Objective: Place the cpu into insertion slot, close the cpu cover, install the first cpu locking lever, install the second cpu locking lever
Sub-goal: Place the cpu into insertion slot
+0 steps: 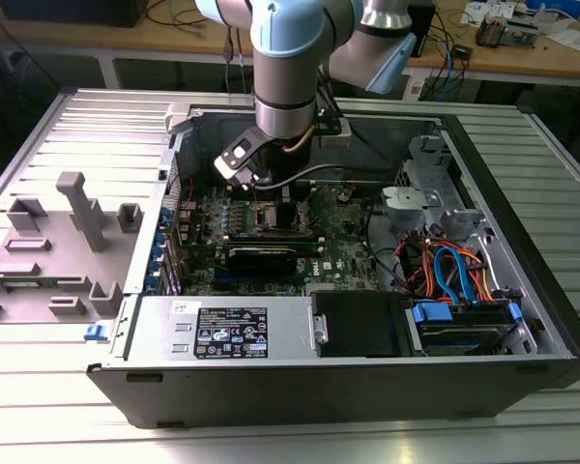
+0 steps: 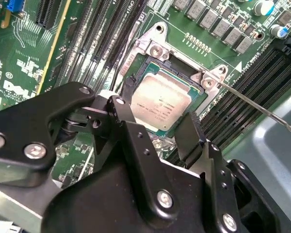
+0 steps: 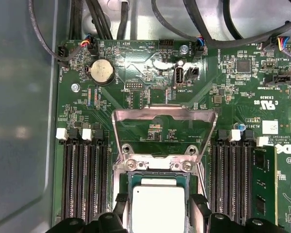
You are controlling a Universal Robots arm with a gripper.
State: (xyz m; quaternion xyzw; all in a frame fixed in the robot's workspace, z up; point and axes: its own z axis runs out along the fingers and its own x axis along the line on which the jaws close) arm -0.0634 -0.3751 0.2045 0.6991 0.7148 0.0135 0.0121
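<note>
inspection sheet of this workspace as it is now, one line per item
surface: ribbed silver metal table carrying open black computer case
job's things: silver-grey square chip lies in black-rimmed square socket; silvery metal frame cover hinged open
clutter: grey plastic fixture blocks on table
grippers: black pincer right over chip
cables: orange and blue cables inside case
surroundings: wooden bench behind, cluttered
</note>
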